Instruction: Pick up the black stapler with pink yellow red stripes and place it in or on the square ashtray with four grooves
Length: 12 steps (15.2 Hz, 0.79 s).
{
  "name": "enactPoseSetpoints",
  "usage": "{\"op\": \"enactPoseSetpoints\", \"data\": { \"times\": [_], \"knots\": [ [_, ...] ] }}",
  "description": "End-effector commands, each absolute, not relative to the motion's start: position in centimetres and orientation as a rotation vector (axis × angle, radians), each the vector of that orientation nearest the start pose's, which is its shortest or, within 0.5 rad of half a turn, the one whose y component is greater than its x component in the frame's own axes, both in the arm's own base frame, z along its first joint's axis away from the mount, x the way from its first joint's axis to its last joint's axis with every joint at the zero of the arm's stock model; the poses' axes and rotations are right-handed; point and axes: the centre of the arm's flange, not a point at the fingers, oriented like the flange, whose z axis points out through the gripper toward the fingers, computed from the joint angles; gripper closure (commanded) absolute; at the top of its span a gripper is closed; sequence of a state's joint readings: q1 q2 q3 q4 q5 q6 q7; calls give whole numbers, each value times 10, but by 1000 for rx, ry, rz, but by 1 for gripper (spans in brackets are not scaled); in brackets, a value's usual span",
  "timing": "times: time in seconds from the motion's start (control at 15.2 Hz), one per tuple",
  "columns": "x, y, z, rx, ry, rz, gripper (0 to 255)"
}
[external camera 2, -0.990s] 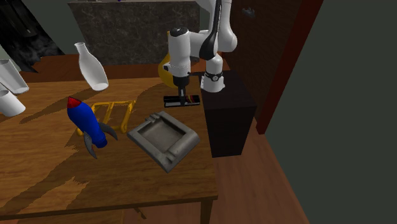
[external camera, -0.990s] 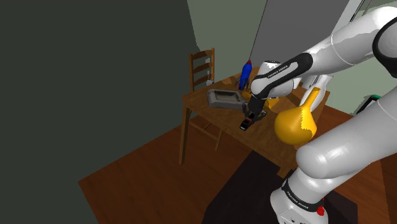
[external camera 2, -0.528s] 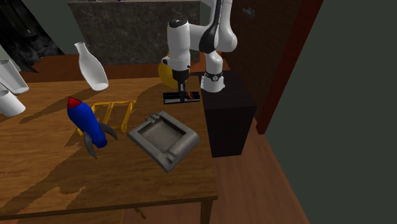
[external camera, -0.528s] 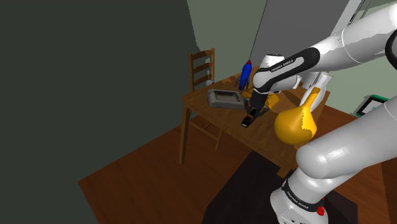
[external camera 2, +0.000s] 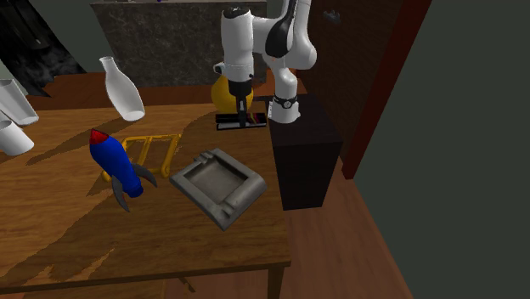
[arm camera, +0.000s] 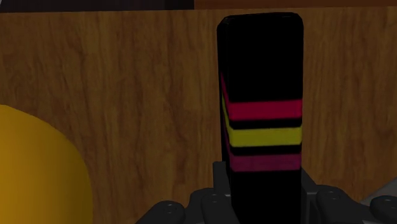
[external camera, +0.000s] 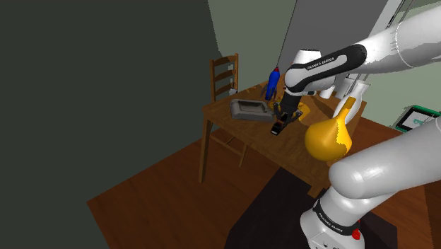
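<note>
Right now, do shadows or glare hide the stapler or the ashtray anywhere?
Second exterior view: long shadows streak the table, yet the grey ashtray reads plainly; the stapler looks dark against the wood. Shoulder view: dim, no glare. Wrist view: even light, the stapler's red, yellow and pink stripes stand out.

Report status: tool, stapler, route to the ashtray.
Tool shut on stapler. Stapler looks lifted off the table, beside yellow vase. Ashtray empty; bare table between, blue rocket off to its side.
</note>
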<state>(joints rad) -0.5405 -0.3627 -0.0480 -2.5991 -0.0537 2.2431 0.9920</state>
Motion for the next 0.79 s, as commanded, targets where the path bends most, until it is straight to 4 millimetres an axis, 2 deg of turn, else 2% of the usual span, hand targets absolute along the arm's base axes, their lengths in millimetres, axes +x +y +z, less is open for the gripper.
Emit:
{"op": "enactPoseSetpoints", "data": {
  "times": [0.0, 0.46, 0.73],
  "knots": [
    [338, -227, 390, -2268, 2208, -18, 255],
    [338, -227, 425, -2268, 2208, -18, 255],
    [387, -246, 424, -2268, 2208, -18, 255]
  ]
}}
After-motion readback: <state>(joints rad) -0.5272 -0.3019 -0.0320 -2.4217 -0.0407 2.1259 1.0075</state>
